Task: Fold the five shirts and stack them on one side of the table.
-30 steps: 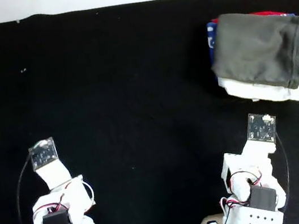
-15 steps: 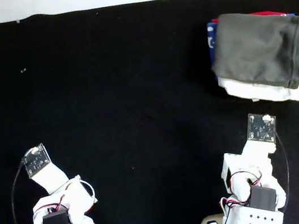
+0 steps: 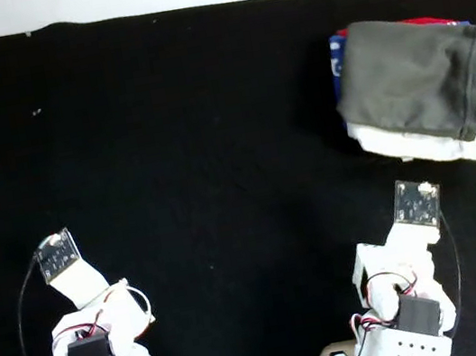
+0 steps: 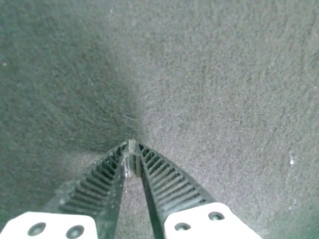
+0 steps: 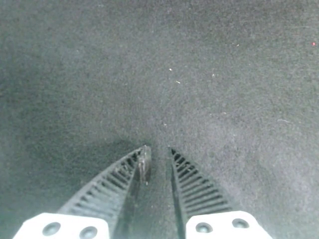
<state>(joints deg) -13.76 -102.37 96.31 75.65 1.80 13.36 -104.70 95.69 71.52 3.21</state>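
4 colours show in the stack of folded shirts [image 3: 415, 89], which sits at about 2 o'clock on the black table [image 3: 194, 130] in my high view. A grey shirt [image 3: 408, 76] lies on top and a white shirt [image 3: 424, 145] sticks out beneath it toward 5 o'clock. A blue edge [image 3: 336, 56] shows at the stack's 9 o'clock side and a red edge [image 3: 422, 21] at 12 o'clock.

1 arm [image 3: 80, 296] is folded back at 7 o'clock and another arm [image 3: 409, 268] at 5 o'clock, the latter just below the stack. Over bare cloth, my left gripper [image 4: 130, 149] has its fingertips pressed together on nothing. My right gripper [image 5: 158, 154] has a narrow gap between its fingertips and holds nothing.
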